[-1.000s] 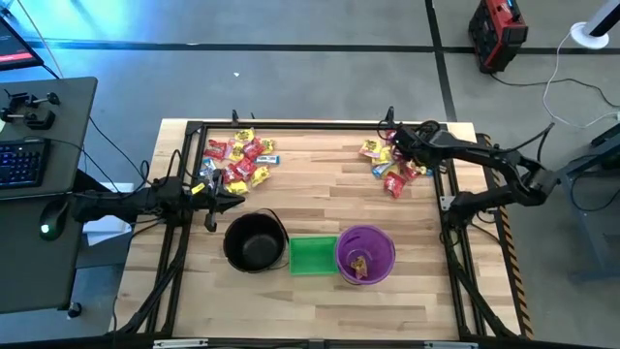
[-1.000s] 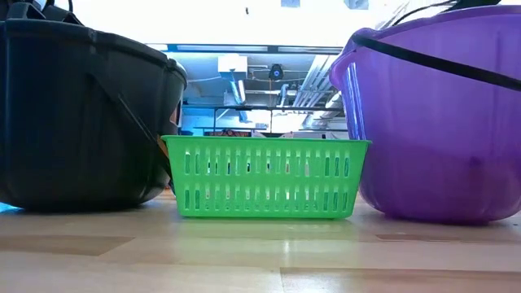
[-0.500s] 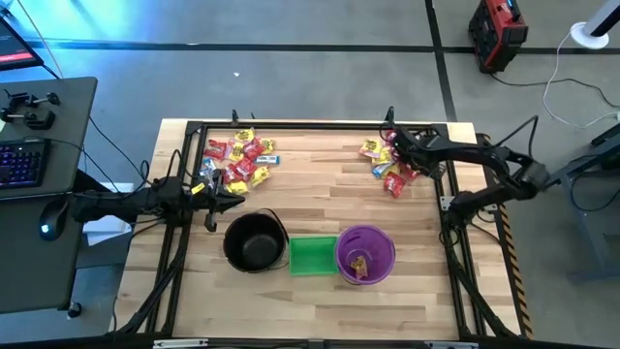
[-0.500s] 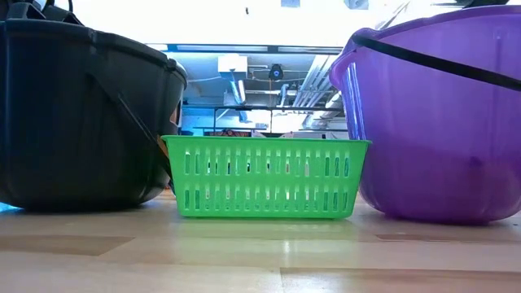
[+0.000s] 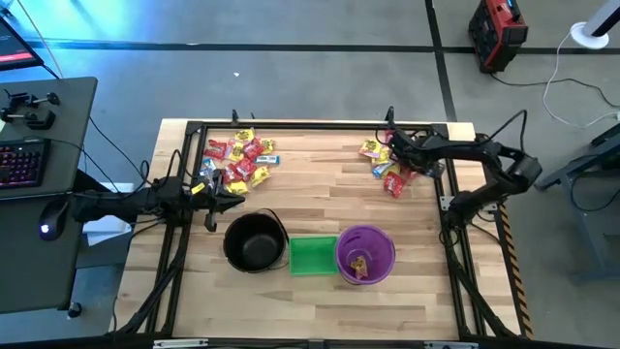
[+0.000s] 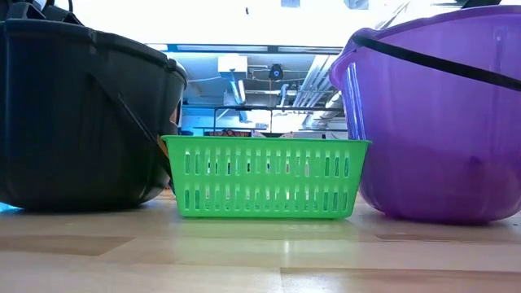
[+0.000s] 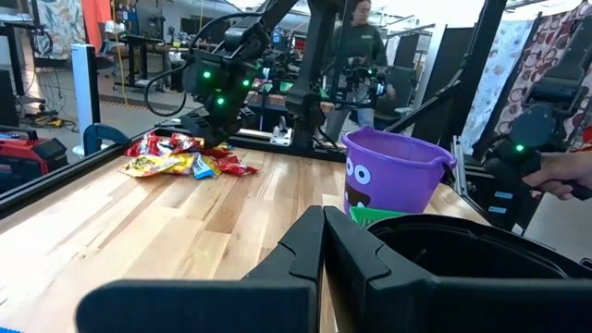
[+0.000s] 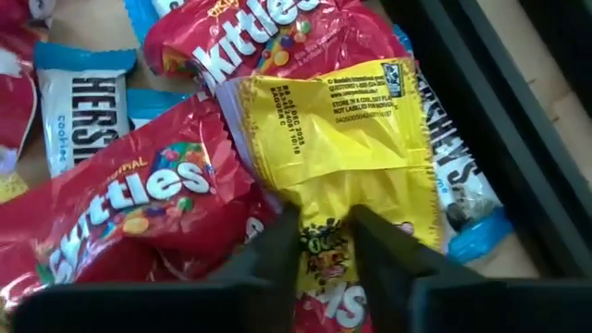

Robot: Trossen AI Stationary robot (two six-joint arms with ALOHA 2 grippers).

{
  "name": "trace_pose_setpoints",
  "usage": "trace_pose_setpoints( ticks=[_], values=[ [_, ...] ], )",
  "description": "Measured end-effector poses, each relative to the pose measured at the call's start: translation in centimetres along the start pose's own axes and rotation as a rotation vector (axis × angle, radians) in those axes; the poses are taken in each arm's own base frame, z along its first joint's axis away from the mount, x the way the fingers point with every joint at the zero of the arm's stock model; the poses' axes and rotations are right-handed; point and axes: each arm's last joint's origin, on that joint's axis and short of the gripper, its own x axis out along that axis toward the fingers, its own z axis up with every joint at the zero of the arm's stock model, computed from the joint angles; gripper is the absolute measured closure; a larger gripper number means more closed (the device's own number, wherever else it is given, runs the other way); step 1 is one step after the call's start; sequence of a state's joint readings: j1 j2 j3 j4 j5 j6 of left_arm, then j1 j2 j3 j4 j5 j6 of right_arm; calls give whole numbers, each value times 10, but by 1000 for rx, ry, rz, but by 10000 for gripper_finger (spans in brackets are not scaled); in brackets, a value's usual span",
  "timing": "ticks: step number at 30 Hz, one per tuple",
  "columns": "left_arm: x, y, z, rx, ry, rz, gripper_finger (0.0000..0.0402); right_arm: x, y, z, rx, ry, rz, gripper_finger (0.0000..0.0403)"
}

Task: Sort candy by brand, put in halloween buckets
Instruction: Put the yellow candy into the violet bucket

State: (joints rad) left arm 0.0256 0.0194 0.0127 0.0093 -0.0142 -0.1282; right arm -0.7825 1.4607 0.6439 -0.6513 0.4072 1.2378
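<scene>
Left gripper, fingers pressed together, waits at eleven o'clock from the black pail. At one o'clock, the right gripper pinches a yellow candy in the right-hand pile.

On my counter three containers sit in a row along the near side: the pail on the left, the basket in the middle, the bucket on the right. One candy pile lies behind the pail at far left. A second candy pile lies far right, with the right gripper down in it. The left gripper sits between the pail and the left pile.
</scene>
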Motion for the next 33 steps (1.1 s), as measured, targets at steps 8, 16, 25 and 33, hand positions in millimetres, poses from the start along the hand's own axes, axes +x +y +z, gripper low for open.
trace_pose_setpoints(
  ticks=[8, 16, 25, 33],
  values=[
    [0, 0, 0, 0, 0, 0, 402, -41, -3, 5, -122, -83, 64, 380],
    [0, 0, 0, 0, 0, 0, 401, -123, -13, -4, -321, -144, 434, 398],
    [0, 0, 0, 0, 1, 0, 402, -209, -33, -73, -837, 305, 1285, 400],
    [0, 0, 0, 0, 0, 0, 402, -227, -51, -148, -1062, 594, 1308, 400]
  ],
)
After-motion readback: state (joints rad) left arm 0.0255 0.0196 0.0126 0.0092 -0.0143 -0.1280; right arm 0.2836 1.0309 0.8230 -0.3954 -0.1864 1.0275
